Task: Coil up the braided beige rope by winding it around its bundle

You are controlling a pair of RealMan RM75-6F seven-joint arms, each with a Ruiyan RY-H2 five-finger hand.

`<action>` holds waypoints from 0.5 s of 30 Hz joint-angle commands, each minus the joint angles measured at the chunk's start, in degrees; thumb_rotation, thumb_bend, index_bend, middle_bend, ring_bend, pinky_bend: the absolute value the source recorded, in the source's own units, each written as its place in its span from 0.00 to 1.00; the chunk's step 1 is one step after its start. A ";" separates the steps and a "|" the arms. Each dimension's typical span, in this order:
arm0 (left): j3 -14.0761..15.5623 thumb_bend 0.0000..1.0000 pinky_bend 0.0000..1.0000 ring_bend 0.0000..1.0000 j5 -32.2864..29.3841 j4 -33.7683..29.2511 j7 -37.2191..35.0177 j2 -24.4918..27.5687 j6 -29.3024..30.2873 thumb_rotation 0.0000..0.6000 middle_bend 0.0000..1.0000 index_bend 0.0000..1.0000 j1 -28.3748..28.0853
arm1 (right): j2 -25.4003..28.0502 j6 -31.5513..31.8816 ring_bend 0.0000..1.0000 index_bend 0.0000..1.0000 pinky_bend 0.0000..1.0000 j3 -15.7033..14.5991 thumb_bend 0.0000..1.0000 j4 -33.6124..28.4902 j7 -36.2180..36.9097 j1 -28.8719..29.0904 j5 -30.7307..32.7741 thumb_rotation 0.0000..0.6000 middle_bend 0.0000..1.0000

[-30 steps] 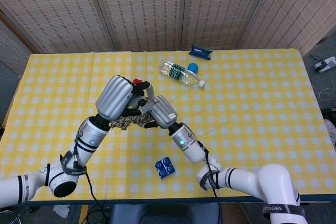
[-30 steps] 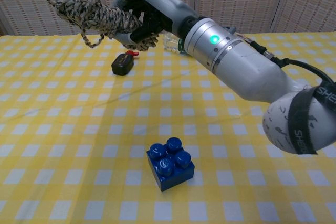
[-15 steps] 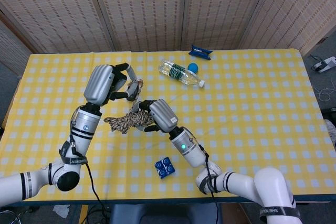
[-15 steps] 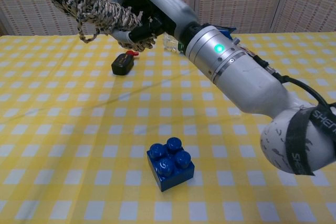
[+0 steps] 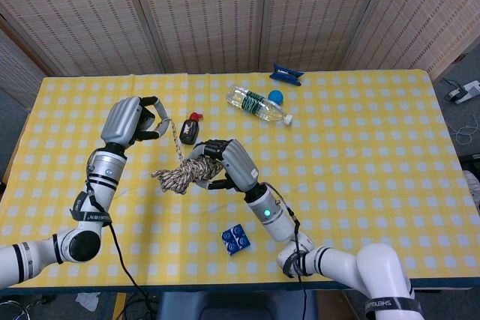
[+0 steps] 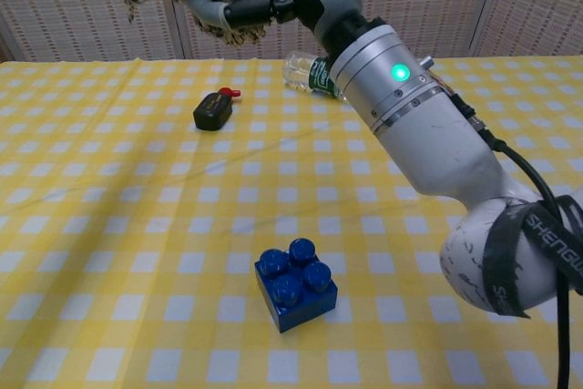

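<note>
We saw a yellow checked table with both arms raised over its left half. The right hand gripped the rope bundle in mid-air above the table, its fingers wrapped around the coils. The left hand, nearer the left edge, pinched the free rope strand, which ran taut down to the bundle.

We judged the main risk to be slack: if the left hand let the strand loosen, the wraps could slip off the bundle's end, where loose loops already hung. Winding could also trap the right hand's fingers under a turn.

The right half of the table was open. A water bottle lay toward the far edge, a small black bottle sat just behind the rope, and a blue brick sat near the front edge, below the right forearm. A low sweep could knock either small item.
</note>
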 commanded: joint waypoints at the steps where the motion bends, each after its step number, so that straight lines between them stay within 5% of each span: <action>1: 1.14 0.39 1.00 1.00 -1.03 1.16 0.95 0.28 -0.55 1.00 1.00 0.78 0.28 | -0.22 1.68 0.62 0.91 0.63 0.68 0.29 0.12 0.89 0.07 -0.49 1.00 0.74; 15: 4.14 0.39 1.00 1.00 -4.10 5.37 1.61 0.41 -1.96 1.00 1.00 0.78 1.88 | 2.04 5.11 0.62 0.91 0.63 2.49 0.28 -3.85 0.72 -0.66 -0.28 1.00 0.74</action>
